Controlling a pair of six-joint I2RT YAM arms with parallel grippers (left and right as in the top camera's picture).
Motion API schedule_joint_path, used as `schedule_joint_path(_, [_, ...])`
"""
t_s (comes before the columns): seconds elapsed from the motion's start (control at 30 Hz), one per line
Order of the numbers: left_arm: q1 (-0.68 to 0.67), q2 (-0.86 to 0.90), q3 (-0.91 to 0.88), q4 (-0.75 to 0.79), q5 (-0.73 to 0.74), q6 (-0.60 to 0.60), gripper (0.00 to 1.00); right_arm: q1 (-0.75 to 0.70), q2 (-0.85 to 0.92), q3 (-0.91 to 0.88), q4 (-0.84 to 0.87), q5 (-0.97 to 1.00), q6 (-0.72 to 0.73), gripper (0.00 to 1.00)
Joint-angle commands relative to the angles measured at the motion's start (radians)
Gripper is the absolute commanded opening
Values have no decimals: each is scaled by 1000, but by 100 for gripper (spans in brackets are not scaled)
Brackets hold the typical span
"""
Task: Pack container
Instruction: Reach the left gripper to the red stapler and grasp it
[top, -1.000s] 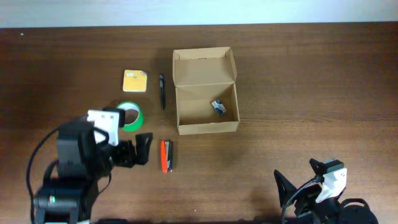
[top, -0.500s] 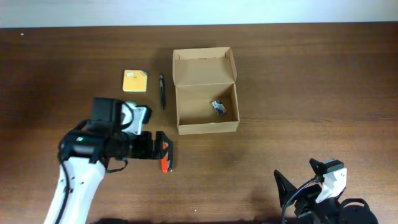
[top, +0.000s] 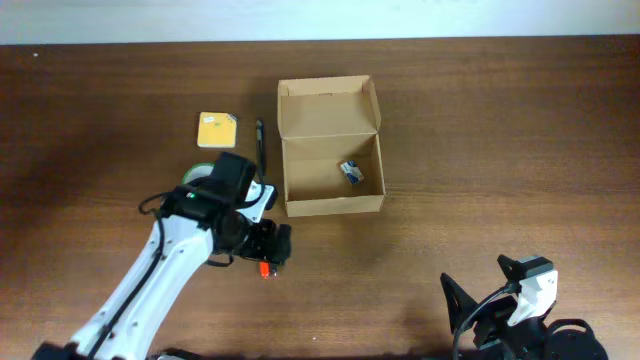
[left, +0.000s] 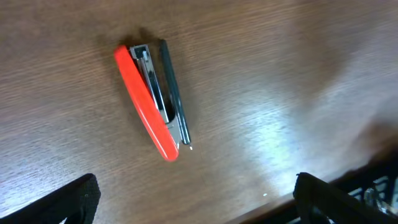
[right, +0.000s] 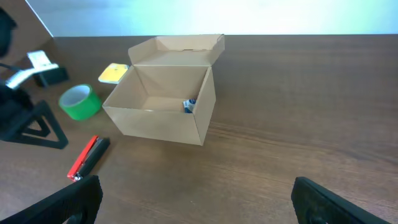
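The tan cardboard container (top: 331, 205) stands open mid-table with its flap lid folded back; it also shows in the right wrist view (right: 158, 124). A small blue-and-white box (top: 351, 171) lies inside it. A red and black stapler (left: 151, 102) lies on the table below my left gripper (top: 272, 243), which is open and empty above it. In the overhead view only the stapler's red tip (top: 264, 269) shows. My right gripper (top: 500, 305) is open and empty near the front edge, far from the container.
A green tape roll (right: 80, 101) lies left of the container, mostly hidden by my left arm in the overhead view. A yellow sticky-note pad (top: 216, 130) and a black pen (top: 261, 140) lie beside the container's left side.
My left arm has swung right and down from the table's left front. Its gripper now hangs over the stapler. The right arm has not moved.
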Motion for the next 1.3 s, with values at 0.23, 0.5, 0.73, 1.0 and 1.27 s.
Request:
schedule_joint_path(0.23, [-4, 142, 18, 38, -42, -78, 100, 1, -7, 0, 3, 16, 2, 99])
schedule_joint_path(0.5, [-4, 199, 18, 66, -74, -155, 100, 1, -7, 0, 3, 16, 2, 99])
schedule_joint_path(0.73, [-31, 251, 18, 96, -108, -182, 100, 1, -7, 0, 3, 16, 2, 99])
schedule_joint_path(1.0, [-108, 301, 18, 108, -215, -247, 94, 1, -7, 0, 3, 16, 2, 99])
schedule_joint_path(1.27, [-122, 321, 17, 109, -294, -352, 80, 1, -7, 0, 3, 16, 2, 99])
